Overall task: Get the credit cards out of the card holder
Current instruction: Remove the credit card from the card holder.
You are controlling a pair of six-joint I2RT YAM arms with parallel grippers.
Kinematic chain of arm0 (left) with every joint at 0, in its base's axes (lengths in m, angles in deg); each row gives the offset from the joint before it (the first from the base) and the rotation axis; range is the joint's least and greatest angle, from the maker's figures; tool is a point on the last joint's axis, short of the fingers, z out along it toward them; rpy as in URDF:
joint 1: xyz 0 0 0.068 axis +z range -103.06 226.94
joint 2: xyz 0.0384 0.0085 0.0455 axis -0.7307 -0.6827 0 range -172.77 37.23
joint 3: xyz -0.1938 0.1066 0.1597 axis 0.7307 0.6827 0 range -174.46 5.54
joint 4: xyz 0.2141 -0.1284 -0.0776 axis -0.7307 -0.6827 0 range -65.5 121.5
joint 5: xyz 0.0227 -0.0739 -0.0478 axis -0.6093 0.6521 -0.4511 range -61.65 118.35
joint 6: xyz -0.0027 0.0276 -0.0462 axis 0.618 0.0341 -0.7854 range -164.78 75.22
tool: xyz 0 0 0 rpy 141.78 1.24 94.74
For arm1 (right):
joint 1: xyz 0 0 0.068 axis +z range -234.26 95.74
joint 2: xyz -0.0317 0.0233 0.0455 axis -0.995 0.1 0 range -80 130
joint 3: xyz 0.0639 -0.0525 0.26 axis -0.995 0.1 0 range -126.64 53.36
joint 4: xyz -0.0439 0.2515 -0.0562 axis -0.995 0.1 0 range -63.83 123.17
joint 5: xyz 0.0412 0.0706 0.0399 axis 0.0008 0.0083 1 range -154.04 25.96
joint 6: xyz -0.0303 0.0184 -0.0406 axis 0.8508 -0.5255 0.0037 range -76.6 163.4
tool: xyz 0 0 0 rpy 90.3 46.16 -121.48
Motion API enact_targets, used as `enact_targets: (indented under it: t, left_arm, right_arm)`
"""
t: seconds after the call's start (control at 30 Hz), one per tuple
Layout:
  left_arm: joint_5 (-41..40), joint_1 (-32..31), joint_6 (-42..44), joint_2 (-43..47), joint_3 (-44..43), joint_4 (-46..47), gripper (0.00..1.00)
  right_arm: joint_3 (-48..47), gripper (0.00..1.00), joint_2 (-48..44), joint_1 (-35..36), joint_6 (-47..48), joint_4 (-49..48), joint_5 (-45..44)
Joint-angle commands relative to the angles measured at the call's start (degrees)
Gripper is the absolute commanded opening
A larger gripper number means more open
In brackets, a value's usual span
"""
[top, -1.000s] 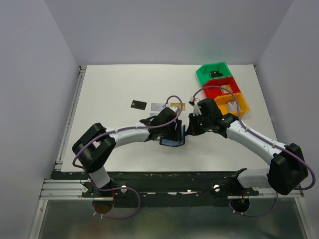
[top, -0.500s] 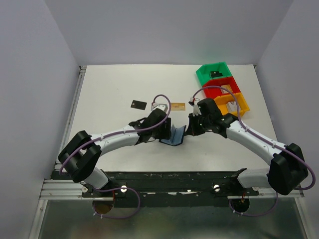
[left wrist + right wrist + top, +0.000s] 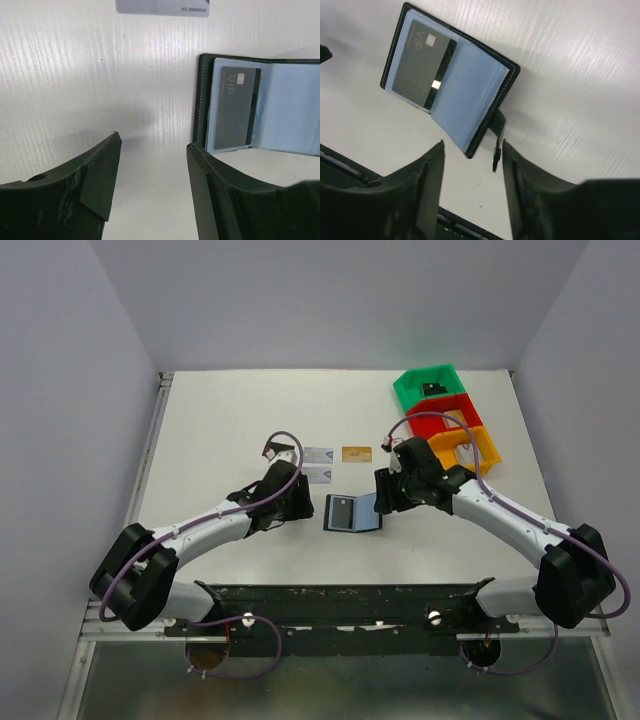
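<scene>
Top external view: we see the small flat black bifold card holder (image 3: 352, 512) lying open on the white table (image 3: 220, 420), between the two arms. A black VIP card (image 3: 233, 107) sits in one blue-grey pocket. One silver-grey card (image 3: 318, 454), a second silver-grey card (image 3: 320, 474) and a gold-orange card (image 3: 357, 454) lie just beyond it. We find the left gripper (image 3: 153, 150) spread and empty beside the holder. The right gripper (image 3: 472, 147) is spread too, gripping nothing, with the strap tab (image 3: 497, 145) near its fingertips.
</scene>
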Motion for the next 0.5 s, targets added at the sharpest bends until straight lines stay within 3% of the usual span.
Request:
enact_targets:
  t: [0.0, 0.1, 0.2, 0.27, 0.37, 0.47]
  left_arm:
    - [-1.3, 0.4, -0.3, 4.9, -0.9, 0.1, 0.67]
    - [0.6, 0.3, 0.1, 6.0, -2.0, 0.9, 0.65]
    - [5.4, 0.4, 0.2, 5.2, -2.9, 4.5, 0.64]
    - [10.4, 0.4, 0.3, 3.8, -3.1, 8.5, 0.63]
    - [16.8, 0.4, 0.0, 0.4, -3.4, 15.4, 0.58]
    - [20.3, 0.4, 0.8, -4.0, -5.5, 17.1, 0.35]
  right_arm:
    - [-4.6, 0.62, 0.3, -0.2, -0.6, 5.9, -9.2]
    - [-7.9, 0.66, -0.2, -0.2, -0.4, 9.6, -13.9]
    - [-8.3, 0.65, -2.1, -0.2, -0.9, 8.3, -14.0]
    - [-5.9, 0.56, -3.9, -0.2, -0.9, 3.1, -7.3]
    - [-1.7, 0.33, -4.3, -0.2, -3.0, -6.8, 5.9]
    - [1.1, 0.25, -1.5, -0.2, -6.6, -12.7, 12.3]
